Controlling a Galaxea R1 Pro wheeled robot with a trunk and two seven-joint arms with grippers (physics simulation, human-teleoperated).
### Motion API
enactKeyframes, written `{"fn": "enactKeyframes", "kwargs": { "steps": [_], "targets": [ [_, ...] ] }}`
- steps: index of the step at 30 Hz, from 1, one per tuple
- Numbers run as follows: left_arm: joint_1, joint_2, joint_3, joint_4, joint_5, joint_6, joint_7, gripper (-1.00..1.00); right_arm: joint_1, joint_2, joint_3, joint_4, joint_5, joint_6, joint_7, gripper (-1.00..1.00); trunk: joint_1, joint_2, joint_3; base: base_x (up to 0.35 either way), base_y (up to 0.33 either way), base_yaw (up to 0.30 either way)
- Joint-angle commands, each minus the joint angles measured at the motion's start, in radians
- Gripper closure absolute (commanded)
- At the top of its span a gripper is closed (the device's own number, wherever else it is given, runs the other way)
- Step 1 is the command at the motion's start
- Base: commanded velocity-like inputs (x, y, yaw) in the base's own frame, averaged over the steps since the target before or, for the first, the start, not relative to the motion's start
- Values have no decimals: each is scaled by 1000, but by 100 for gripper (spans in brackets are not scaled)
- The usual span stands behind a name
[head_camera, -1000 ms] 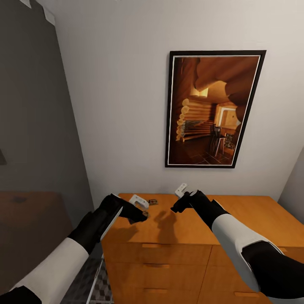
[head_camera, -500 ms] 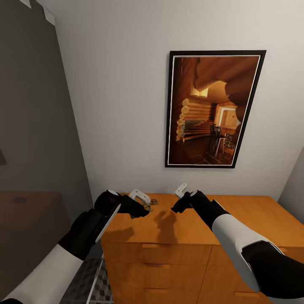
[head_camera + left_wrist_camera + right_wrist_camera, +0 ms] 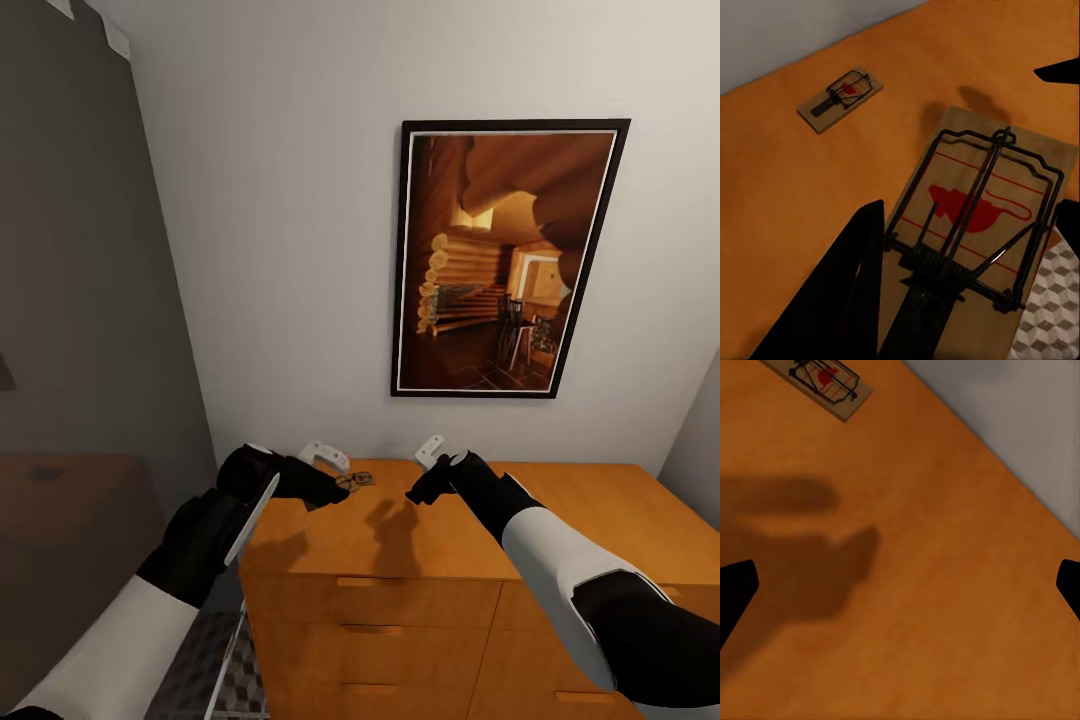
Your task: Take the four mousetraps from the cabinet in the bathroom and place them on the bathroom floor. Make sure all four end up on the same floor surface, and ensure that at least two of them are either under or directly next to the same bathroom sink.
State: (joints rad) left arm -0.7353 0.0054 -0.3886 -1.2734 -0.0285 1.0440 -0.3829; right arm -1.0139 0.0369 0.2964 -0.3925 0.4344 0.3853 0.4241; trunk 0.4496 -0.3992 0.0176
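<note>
My left gripper (image 3: 335, 490) is shut on a mousetrap (image 3: 975, 217), a tan board with a black wire frame and red mark, held just above the left end of the orange-brown cabinet (image 3: 600, 510). In the left wrist view the bathroom floor tiles (image 3: 1050, 315) show past the held board's corner. A second mousetrap (image 3: 840, 99) lies flat on the cabinet top, farther back, and it appears as a small mousetrap (image 3: 360, 480) in the head view. My right gripper (image 3: 415, 493) hovers open over the cabinet top (image 3: 945, 607), with a mousetrap (image 3: 825, 382) lying beyond it.
A framed cabin picture (image 3: 500, 260) hangs on the white wall behind the cabinet. A dark glass enclosure (image 3: 80, 300) stands to the left. Cube-patterned floor tiles (image 3: 215, 670) show in the gap beside the cabinet's drawer fronts (image 3: 370, 640).
My left arm has risen and drawn back to the left, carrying the mousetrap up off the cabinet top. The right arm has stayed put.
</note>
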Motion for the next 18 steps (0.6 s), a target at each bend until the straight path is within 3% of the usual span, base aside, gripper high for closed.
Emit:
{"fn": "enactKeyframes", "kwargs": {
  "steps": [1, 8, 14, 18],
  "targets": [
    [-2, -2, 0, 1, -5, 3, -4, 100, 0, 0, 1, -2, 10, 3, 6, -100, 0, -1, -1, 0, 0, 0],
    [-44, -40, 39, 66, -10, 3, -2, 100, 0, 0, 1, -2, 10, 3, 5, -100, 0, -1, -1, 0, 0, 0],
    [-120, -103, 59, 176, -11, 3, -2, 100, 0, 0, 1, -2, 10, 3, 5, -100, 0, -1, -1, 0, 0, 0],
    [-148, -116, 63, 199, -12, 3, -2, 100, 0, 0, 1, -2, 10, 3, 6, -100, 0, -1, -1, 0, 0, 0]
  ]
}}
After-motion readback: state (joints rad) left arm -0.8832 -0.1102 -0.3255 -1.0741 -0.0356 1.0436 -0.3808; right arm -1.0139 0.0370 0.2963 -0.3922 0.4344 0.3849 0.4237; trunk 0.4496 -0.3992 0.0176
